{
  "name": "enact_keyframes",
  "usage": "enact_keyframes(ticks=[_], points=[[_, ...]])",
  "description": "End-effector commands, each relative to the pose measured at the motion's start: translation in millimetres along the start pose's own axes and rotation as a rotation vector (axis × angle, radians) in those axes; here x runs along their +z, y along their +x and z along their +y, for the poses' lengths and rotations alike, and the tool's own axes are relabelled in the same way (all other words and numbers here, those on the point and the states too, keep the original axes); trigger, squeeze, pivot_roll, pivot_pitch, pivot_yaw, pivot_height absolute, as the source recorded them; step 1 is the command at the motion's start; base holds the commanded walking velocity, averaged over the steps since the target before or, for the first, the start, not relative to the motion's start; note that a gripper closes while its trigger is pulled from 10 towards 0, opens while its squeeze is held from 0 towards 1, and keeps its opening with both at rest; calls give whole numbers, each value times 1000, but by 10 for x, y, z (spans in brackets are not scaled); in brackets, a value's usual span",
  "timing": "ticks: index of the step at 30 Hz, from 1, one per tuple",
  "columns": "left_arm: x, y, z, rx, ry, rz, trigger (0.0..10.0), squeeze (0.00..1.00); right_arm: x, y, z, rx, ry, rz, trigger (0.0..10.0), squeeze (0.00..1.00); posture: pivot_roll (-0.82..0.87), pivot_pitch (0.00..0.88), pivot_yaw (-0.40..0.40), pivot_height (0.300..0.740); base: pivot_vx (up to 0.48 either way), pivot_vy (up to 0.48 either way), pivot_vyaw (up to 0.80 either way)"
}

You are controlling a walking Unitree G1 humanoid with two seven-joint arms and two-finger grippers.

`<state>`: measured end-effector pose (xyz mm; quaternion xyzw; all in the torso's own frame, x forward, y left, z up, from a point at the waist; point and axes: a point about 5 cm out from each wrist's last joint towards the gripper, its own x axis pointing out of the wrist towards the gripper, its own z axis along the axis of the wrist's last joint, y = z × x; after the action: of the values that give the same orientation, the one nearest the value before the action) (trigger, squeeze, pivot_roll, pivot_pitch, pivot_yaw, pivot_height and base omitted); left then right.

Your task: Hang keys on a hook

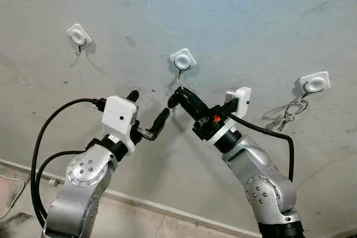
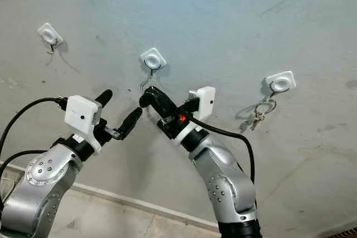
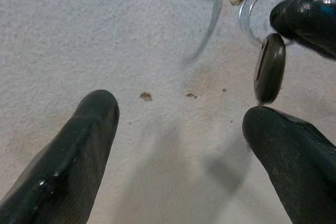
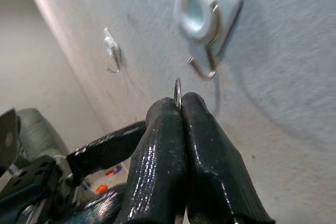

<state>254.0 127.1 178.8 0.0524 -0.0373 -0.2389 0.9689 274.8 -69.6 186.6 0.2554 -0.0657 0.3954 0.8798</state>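
1. Grey plaster wall (image 1: 234, 20) across the frame, three white square hooks.
2. Right gripper (image 1: 174, 100) at centre, pinched on thin silver key ring (image 4: 178, 92), edge-on, upright below middle hook (image 1: 182, 59).
3. Left gripper (image 1: 148, 112) spread wide beside it, holding nothing.

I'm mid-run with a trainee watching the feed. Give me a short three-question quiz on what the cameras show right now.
1. True or false: the right gripper is shut on the key ring.
2. Which wall hook already carries keys? A) the left hook B) the middle hook C) the right hook
3. Fill in: the left gripper is ____, its fingers spread beside the right gripper.

Key
1. True. The two fingers pinch the ring just below the middle hook, which it is not yet on.
2. C. A set of hung keys dangles from it.
3. open
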Motion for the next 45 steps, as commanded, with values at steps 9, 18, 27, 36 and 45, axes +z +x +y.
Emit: enact_keyframes(ticks=[9, 18, 27, 36, 45], points=[[140, 40, -44, -36, 15, -43, 10000, 0, 158, 103, -2, 7, -6, -63, 10000, 0, 240, 11, -57, 740, 0, 0, 0], [143, 41, -56, -43, 16, -43, 10000, 0, 112, 188, -57, -46, 7, -69, 10000, 0, 241, 11, -54, 740, 0, 0, 0], [129, 40, -62, -46, 14, -36, 10000, 0, 11, 201, -167, -152, 53, -66, 10000, 0, 241, 11, -56, 740, 0, 0, 0], [126, 35, -64, -46, 14, -35, 10000, 0, -29, 147, -213, -177, 89, -73, 10000, 0, 241, 13, -57, 740, 0, 0, 0], [109, 29, -79, -52, 11, -31, 10000, 0, 31, 114, -141, -101, 97, -94, 10000, 0, 238, 12, -54, 740, 0, 0, 0]])
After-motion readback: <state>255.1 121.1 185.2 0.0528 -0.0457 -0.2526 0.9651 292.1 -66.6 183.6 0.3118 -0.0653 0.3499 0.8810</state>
